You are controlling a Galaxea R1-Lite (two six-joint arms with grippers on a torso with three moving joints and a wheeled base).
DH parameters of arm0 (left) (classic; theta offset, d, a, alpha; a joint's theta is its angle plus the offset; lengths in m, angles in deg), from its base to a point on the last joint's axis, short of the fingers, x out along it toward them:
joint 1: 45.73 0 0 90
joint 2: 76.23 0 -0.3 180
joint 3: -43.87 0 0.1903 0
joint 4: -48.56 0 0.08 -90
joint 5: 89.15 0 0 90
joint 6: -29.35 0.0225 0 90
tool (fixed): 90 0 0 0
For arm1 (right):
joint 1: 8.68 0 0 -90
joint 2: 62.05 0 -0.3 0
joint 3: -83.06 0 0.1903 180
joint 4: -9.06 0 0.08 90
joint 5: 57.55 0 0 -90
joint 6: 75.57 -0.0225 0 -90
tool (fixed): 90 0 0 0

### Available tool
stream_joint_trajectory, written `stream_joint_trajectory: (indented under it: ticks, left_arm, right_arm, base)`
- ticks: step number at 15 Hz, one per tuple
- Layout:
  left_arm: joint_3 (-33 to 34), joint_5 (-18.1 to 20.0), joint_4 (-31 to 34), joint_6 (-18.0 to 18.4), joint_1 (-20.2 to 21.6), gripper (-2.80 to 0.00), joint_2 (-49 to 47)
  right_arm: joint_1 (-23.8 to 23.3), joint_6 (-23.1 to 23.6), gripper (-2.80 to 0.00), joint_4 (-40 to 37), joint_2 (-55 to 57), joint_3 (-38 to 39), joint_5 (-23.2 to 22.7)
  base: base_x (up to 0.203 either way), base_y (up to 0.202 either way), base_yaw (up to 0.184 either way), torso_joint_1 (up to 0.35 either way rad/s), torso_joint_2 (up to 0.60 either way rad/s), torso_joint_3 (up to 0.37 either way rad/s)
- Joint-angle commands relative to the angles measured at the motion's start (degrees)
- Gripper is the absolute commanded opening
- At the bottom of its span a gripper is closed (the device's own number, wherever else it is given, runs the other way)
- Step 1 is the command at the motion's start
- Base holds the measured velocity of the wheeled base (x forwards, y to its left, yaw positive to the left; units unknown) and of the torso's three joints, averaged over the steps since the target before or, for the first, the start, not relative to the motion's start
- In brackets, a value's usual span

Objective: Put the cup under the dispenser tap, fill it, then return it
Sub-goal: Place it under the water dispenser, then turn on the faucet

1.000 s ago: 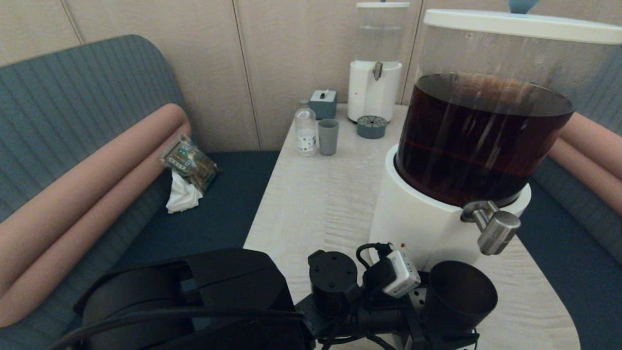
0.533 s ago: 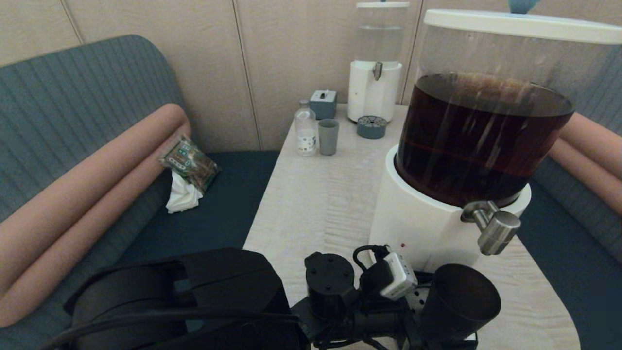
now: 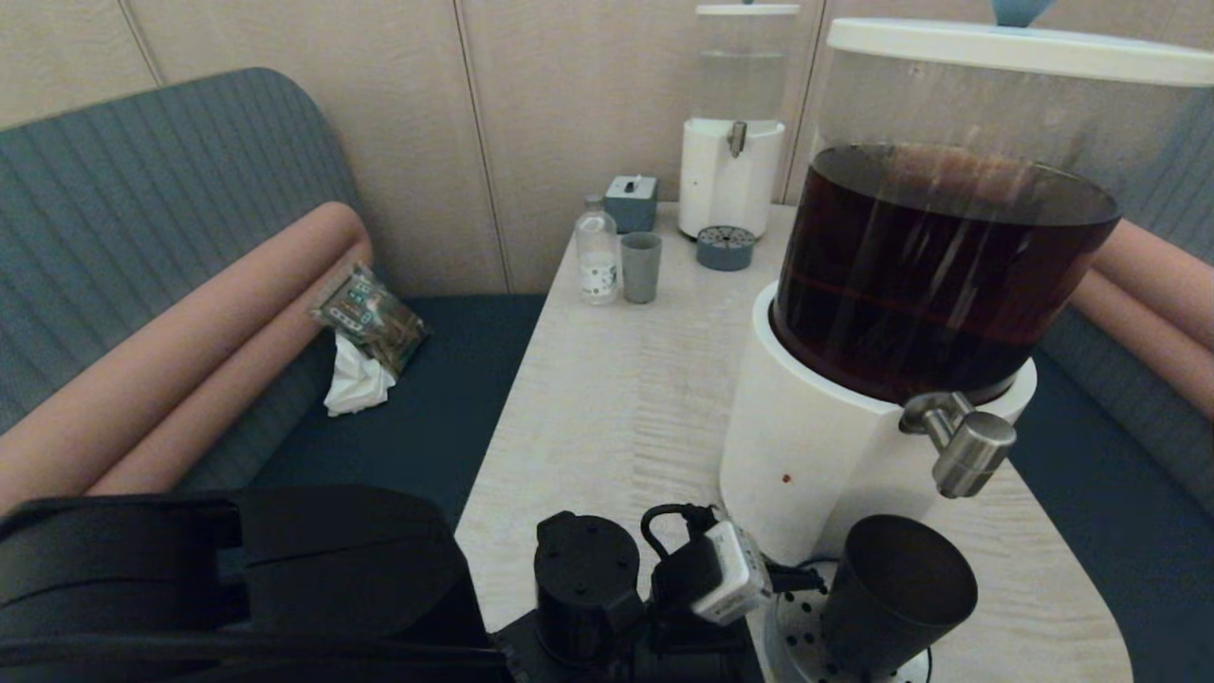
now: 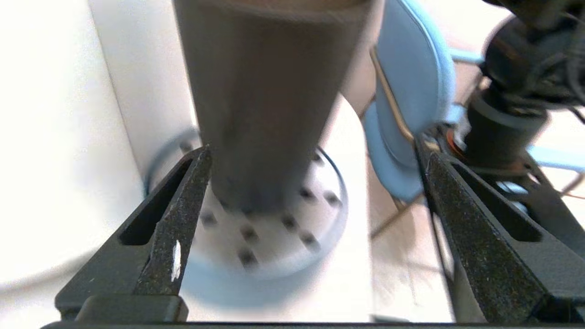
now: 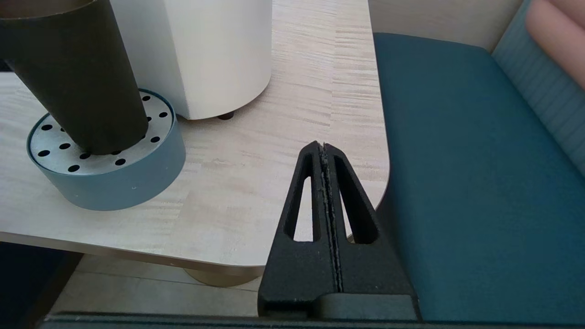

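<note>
The black cup (image 3: 896, 593) stands upright on a round perforated drip tray (image 3: 789, 621), right below the steel dispenser tap (image 3: 960, 444) of the big dispenser (image 3: 816, 446) of dark brown liquid. My left gripper (image 4: 313, 151) is open and drawn back to the cup's left; the cup (image 4: 265, 105) stands just beyond its fingers, close to one fingertip (image 4: 201, 157), and nothing is gripped. In the head view that arm's forearm, wrist (image 3: 664, 588) and a finger beside the cup show. My right gripper (image 5: 322, 147) is shut and empty, low at the table's near right corner, and sees the cup (image 5: 73, 77) on the tray (image 5: 109, 183).
At the table's far end stand a smaller clear-liquid dispenser (image 3: 732, 123), its drip tray (image 3: 726, 248), a grey-green tumbler (image 3: 640, 267), a small bottle (image 3: 597, 254) and a box (image 3: 631, 202). Dark blue benches flank the table (image 3: 616, 398); a snack packet (image 3: 370, 318) lies on the left one.
My left gripper opened off the cup and drew back towards me and to the left. The cup now stands free on the drip tray.
</note>
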Motion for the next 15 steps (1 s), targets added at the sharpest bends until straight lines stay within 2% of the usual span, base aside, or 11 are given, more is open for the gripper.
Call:
stream_joint_trajectory:
  ticks: [1,3,4,5,15]
  left_arm:
    - [4.0,0.1,-0.5,0.0,0.0,0.00,3.9]
    - [7.6,-0.8,-0.5,0.0,0.0,0.00,6.5]
    - [8.3,-2.4,-0.5,-0.1,0.0,-1.34,7.0]
    - [8.7,-2.7,-0.5,-0.2,0.0,-2.80,7.6]
    - [5.3,-2.7,-0.5,-0.8,0.0,-2.80,4.6]
  right_arm:
    - [0.0,0.0,-2.80,0.0,0.0,0.2,0.0]
    - [0.0,0.0,-2.80,0.0,0.0,0.2,0.0]
    - [0.0,0.0,-2.80,0.0,0.0,0.2,0.0]
    - [0.0,0.0,-2.80,0.0,0.0,0.2,0.0]
    - [0.0,0.0,-2.80,0.0,0.0,0.2,0.0]
  base:
    - [0.000,0.000,0.000,0.000,0.00,0.000]
    - [0.000,0.000,0.000,0.000,0.00,0.000]
    - [0.000,0.000,0.000,0.000,0.00,0.000]
    - [0.000,0.000,0.000,0.000,0.00,0.000]
    - [0.000,0.000,0.000,0.000,0.00,0.000]
